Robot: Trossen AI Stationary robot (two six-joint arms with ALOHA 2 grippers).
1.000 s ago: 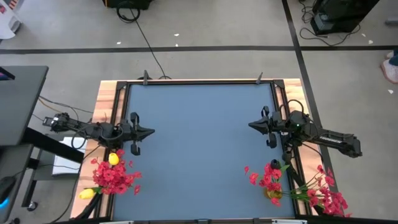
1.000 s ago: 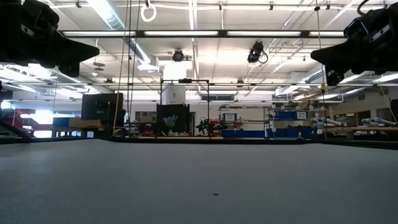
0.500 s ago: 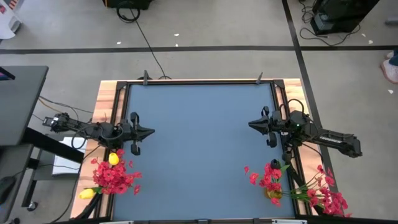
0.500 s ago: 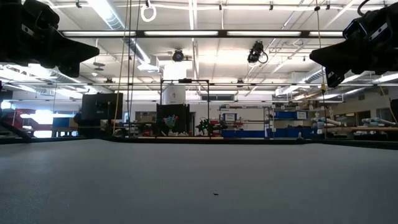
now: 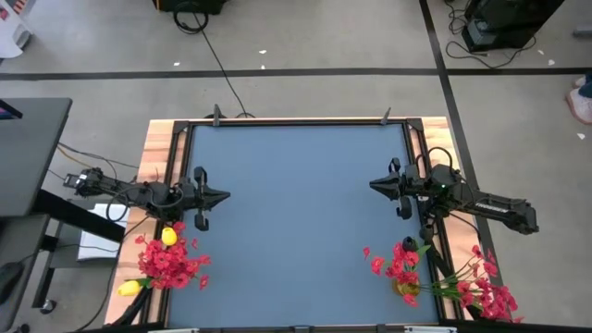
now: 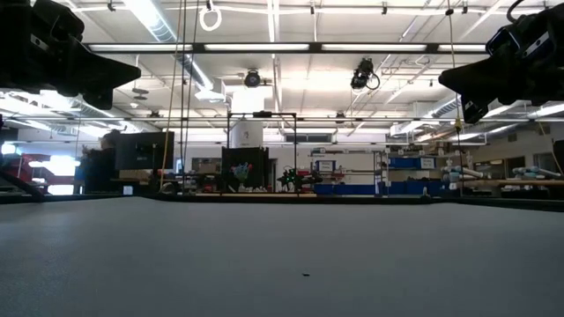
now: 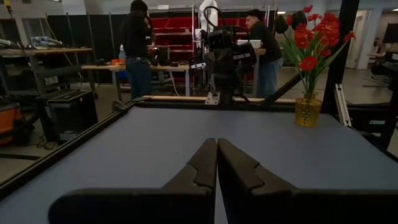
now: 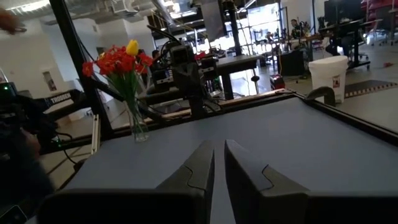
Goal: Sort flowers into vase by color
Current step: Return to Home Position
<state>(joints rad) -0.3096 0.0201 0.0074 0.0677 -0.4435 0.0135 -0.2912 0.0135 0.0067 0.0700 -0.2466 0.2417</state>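
Both arms wait at the table's sides with their grippers level and pointing inward. My left gripper (image 5: pixel 225 196) (image 7: pixel 216 167) is shut, its fingertips touching. My right gripper (image 5: pixel 373 186) (image 8: pixel 219 167) shows a narrow gap between its fingers and holds nothing. At the near left corner a clear vase (image 8: pixel 139 127) holds red flowers (image 5: pixel 171 262) and a yellow tulip (image 8: pixel 132 47). Near the near right corner an amber vase (image 7: pixel 307 111) holds red flowers (image 5: pixel 400 262) (image 7: pixel 311 37). More red stems (image 5: pixel 483 289) lie beside it at the table's right edge.
The blue-grey mat (image 5: pixel 301 213) stretches between the two arms inside a black frame (image 5: pixel 301 121). A second yellow tulip (image 5: pixel 129 288) shows at the near left corner. People stand at benches (image 7: pixel 140 50) in the room beyond the table.
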